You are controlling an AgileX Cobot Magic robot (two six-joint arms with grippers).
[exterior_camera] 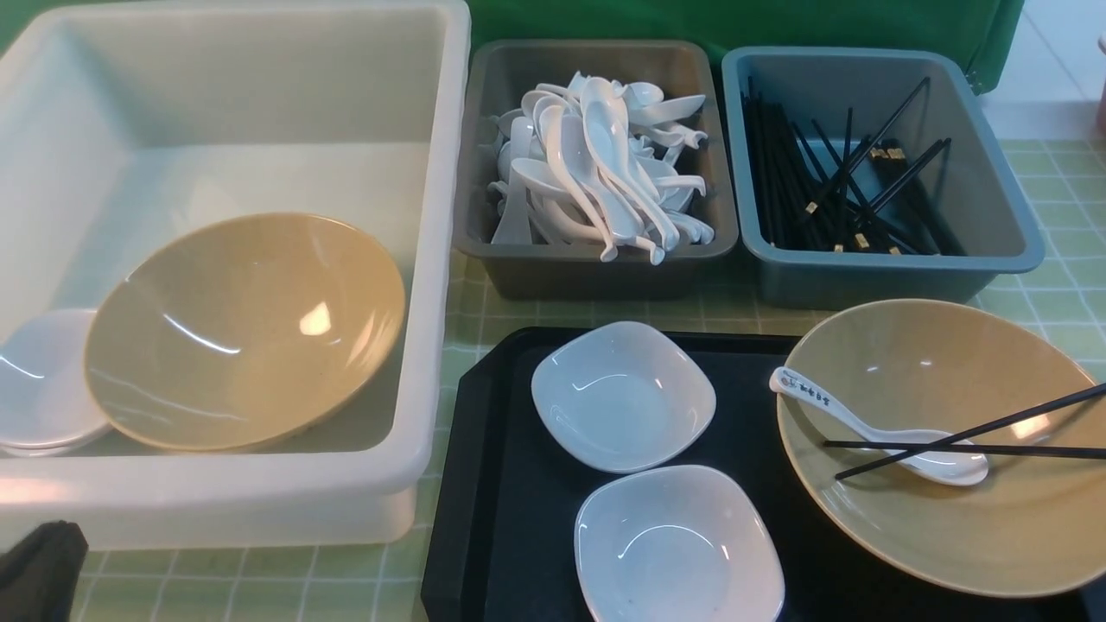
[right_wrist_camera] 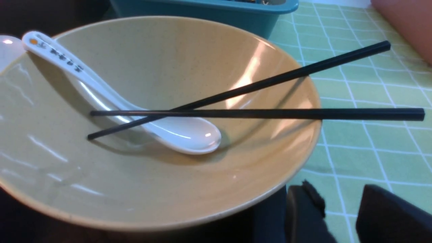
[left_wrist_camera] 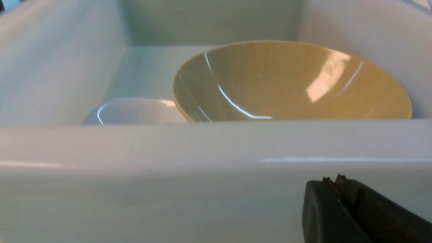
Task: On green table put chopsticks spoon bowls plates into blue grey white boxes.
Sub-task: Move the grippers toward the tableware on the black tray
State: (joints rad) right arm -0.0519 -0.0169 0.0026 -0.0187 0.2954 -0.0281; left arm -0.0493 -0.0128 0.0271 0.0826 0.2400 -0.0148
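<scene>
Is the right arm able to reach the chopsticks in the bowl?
Probably yes: the chopsticks lie uncovered across the bowl, ends overhanging its rim, and the open right tool sits beside it.

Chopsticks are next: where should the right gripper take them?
Probably the chopsticks' thick ends, past the tan bowl's right rim: there they hang free over the green table. Bring the right gripper down from above; inside, they cross above the spoon.
</scene>
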